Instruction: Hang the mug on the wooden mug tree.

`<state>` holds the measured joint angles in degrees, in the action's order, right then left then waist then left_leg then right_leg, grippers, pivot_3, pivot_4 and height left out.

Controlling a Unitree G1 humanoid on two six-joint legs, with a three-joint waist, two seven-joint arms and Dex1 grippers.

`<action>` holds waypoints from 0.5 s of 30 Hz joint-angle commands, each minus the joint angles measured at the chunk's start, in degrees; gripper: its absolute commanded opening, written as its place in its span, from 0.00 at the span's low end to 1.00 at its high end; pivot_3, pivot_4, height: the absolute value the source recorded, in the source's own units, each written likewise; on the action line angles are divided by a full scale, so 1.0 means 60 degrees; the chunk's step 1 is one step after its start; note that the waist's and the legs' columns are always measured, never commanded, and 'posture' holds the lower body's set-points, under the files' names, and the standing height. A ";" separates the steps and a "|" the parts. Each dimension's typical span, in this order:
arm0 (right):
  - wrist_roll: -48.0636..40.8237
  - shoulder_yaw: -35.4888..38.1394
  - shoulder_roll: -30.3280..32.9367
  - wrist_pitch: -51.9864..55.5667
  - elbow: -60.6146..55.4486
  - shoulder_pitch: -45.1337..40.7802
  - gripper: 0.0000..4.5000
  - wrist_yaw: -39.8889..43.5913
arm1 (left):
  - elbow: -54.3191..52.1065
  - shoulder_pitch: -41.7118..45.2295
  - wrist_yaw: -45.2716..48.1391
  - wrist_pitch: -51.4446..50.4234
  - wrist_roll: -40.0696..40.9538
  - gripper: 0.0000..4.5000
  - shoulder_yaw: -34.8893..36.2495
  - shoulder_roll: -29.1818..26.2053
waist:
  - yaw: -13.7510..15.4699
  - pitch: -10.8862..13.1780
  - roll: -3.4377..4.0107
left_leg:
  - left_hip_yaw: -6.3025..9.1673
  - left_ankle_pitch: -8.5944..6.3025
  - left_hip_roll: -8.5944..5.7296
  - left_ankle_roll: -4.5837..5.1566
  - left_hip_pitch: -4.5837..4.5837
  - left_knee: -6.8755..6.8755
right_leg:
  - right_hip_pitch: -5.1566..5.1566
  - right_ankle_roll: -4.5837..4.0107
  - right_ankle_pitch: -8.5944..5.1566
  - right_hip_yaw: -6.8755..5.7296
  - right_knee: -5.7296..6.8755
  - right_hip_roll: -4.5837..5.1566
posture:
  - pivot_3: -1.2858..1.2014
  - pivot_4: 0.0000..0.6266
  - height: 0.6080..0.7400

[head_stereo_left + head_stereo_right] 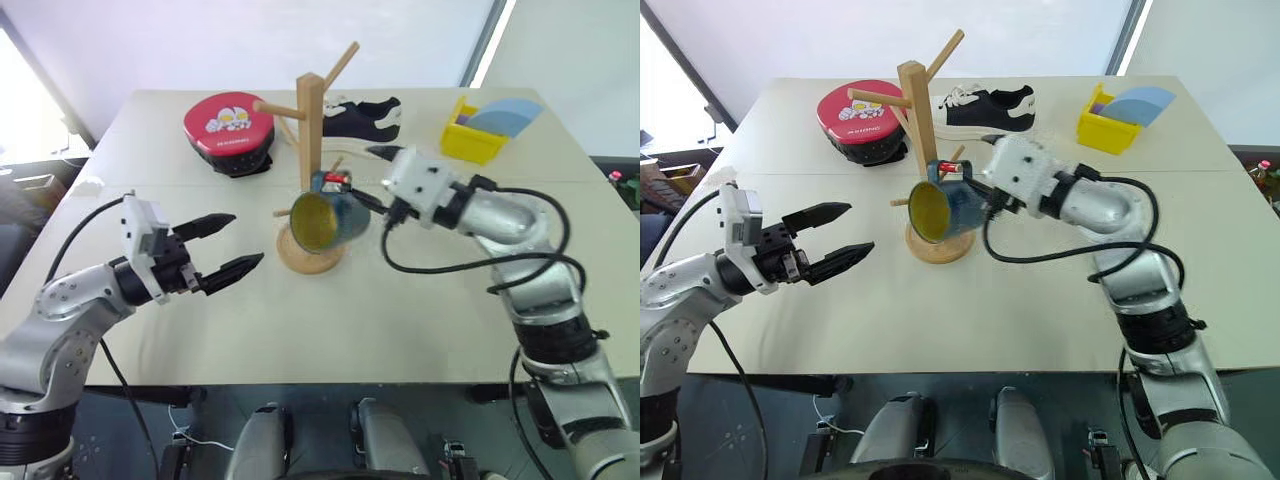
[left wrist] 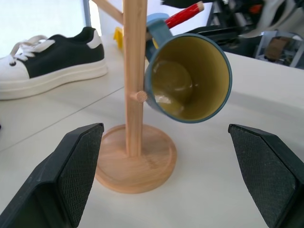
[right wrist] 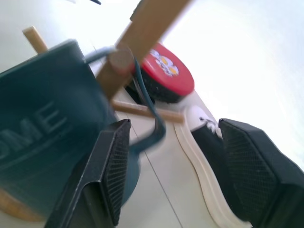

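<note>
A dusty teal-blue ceramic mug [image 1: 327, 221] with a yellow-olive inside hangs by its loop handle on the red-tipped peg of a tall light-wood mug tree [image 1: 311, 130] mid-tabletop [image 1: 420, 320]. The right claw [image 1: 990, 196], fingers apart, sits beside it, partly hidden. The left claw [image 1: 228, 245] hovers open, nearer left.

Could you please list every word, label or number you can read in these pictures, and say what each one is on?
"OME": pale capital letters on the outside of the mug, the start cut off at the picture's edge.
Red round case: a cartoon print with a dark line of lettering beneath it, too small to read.
Sneaker, yellow bin and wooden mug tree: no text visible.
</note>
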<state>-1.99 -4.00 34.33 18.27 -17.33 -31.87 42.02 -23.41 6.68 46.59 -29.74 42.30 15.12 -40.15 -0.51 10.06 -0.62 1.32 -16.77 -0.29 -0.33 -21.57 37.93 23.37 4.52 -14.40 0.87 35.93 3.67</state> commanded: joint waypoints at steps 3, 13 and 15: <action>-0.1652 0.1979 -0.0005 0.0285 -0.0098 0.1502 0.67 0.0072 | 0.1103 -0.0351 -0.0879 0.0746 -0.1110 1.00 0.0228 0.0479 | -0.0044 0.0002 -0.0002 | -0.0005 0.0000 0.0001 0.0001 0.0005 -0.0004 | 0.0001 0.0000 0.0000 0.0003 0.0001 -0.0001 | 0.52 0.24 0.96; -0.2009 0.3018 -0.1956 -0.1214 0.2176 0.3165 0.67 -0.1673 | 0.3030 -0.0925 -0.2632 0.2504 -0.2975 1.00 0.0424 0.1759 | -0.0034 0.0000 -0.0004 | -0.0010 0.0000 0.0008 0.0000 0.0013 -0.0017 | 0.0012 0.0001 0.0001 0.0013 0.0014 -0.0004 | 0.52 0.24 0.96; -0.1901 0.2901 -0.2043 -0.1571 0.2583 0.3219 0.67 -0.1782 | 0.3129 -0.1030 -0.2744 0.2671 -0.3005 1.00 0.0483 0.1935 | -0.0032 0.0000 -0.0005 | -0.0010 0.0000 0.0008 0.0000 0.0013 -0.0017 | 0.0010 0.0001 0.0001 0.0012 0.0011 0.0001 | 0.52 0.24 0.96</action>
<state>-13.70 13.01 22.38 11.64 -2.49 -12.41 32.15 -4.32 0.58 30.85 -15.71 24.48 15.99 -28.71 -0.71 10.05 -0.66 1.26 -16.78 -0.24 -0.33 -21.51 37.82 23.44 4.53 -14.40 0.94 35.99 3.69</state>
